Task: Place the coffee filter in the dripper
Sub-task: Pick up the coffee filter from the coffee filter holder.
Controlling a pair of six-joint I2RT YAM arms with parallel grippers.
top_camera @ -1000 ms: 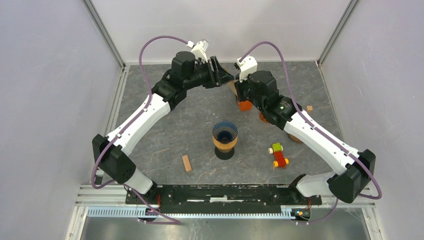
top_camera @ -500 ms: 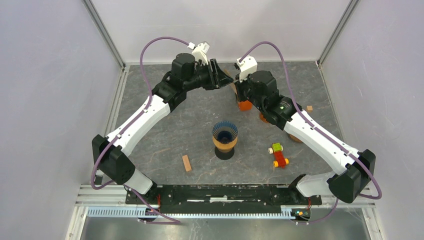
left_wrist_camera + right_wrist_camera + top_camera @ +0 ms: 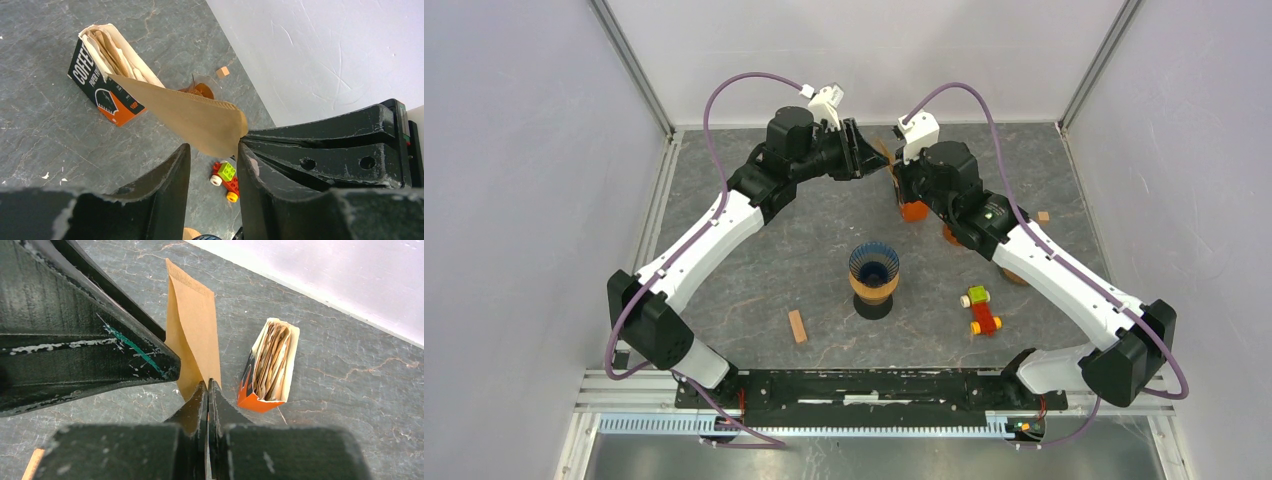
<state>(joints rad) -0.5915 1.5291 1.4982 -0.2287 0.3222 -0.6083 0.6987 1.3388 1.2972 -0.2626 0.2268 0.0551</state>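
The brown paper coffee filter [image 3: 192, 330] hangs in the air at the back of the table, and my right gripper [image 3: 207, 384] is shut on its lower corner. My left gripper [image 3: 214, 147] is open, with one jaw on each side of the filter's rounded end [image 3: 200, 120]; the right-hand jaw touches the paper's edge. From above, both grippers [image 3: 864, 150] [image 3: 892, 172] meet nose to nose at the back. The dripper [image 3: 874, 272], with dark blue ribs on a tan base, stands alone mid-table. The orange filter box [image 3: 270, 365] lies open beneath the grippers.
A red and green toy car [image 3: 982, 310] sits right of the dripper, also visible between the left fingers [image 3: 226, 175]. A wooden block [image 3: 797, 326] lies front left of it. A small tan cube [image 3: 1043, 216] is near the right wall.
My left gripper has edged toward the right gripper and its jaws have narrowed around the filter. The right arm holds still.
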